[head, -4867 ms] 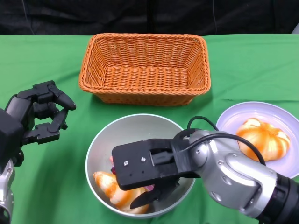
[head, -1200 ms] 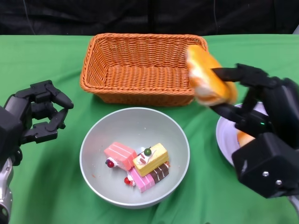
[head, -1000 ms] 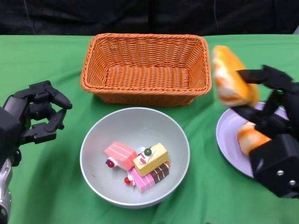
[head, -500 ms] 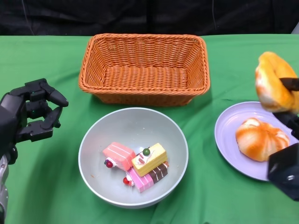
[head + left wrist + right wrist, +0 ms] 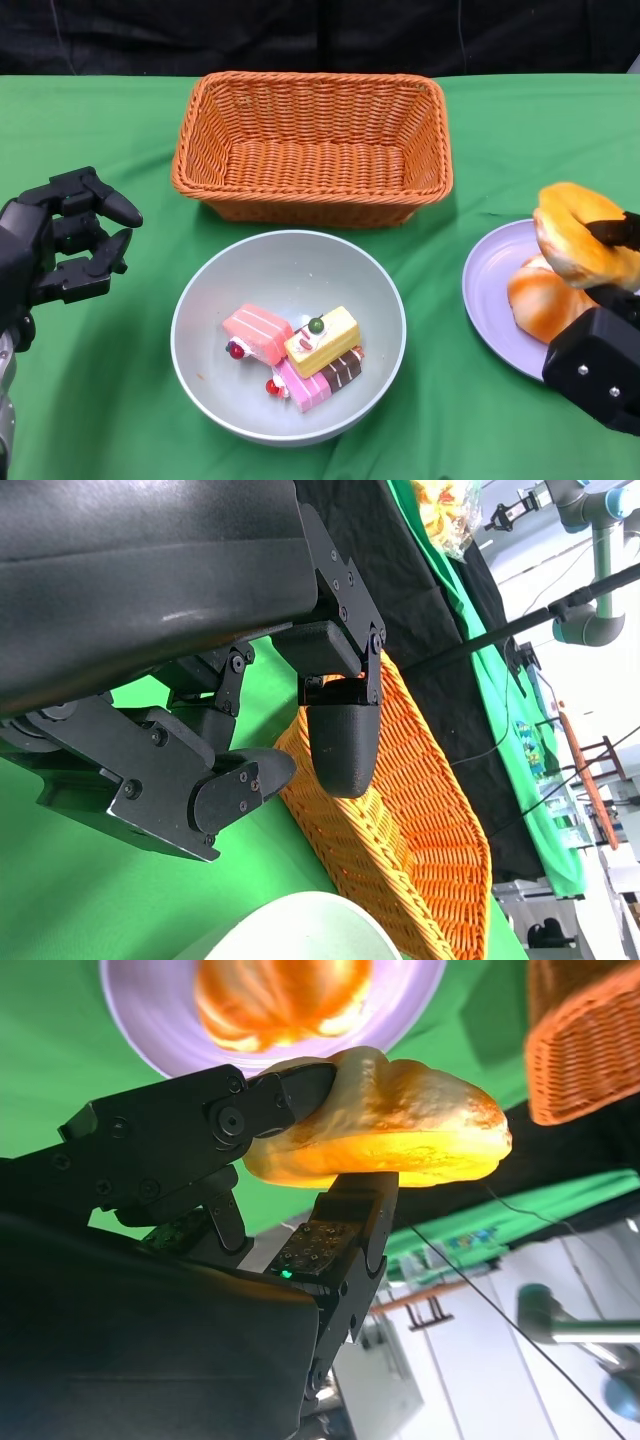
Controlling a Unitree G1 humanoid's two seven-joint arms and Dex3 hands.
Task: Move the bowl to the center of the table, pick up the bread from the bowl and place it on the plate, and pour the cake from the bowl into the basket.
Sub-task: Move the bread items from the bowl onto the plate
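We look down on a green cloth-covered table (image 5: pixel 100 400). At its middle, near us, sits a round grey bowl (image 5: pixel 210 300) holding a small heap of toy cake slices (image 5: pixel 300 358), pink, yellow and brown, one topped with a green bead. Beyond the bowl, at the far side, stands an oblong orange woven basket (image 5: pixel 310 140) with nothing showing inside it. At the right edge lies a round pale lilac plate (image 5: pixel 490 300) with a golden orange-glazed bread roll (image 5: pixel 540 305) resting on it. Our right hand (image 5: pixel 612 262) holds a second golden bread loaf (image 5: pixel 580 238) just above that roll and over the plate; in the right wrist view the loaf (image 5: pixel 385 1130) is pinched between black fingers (image 5: pixel 300 1085) pressing on its opposite sides. Our left hand (image 5: pixel 65 240) hovers over the cloth at the left, well apart from the bowl, its fingers curled and nearly closed, holding nothing.
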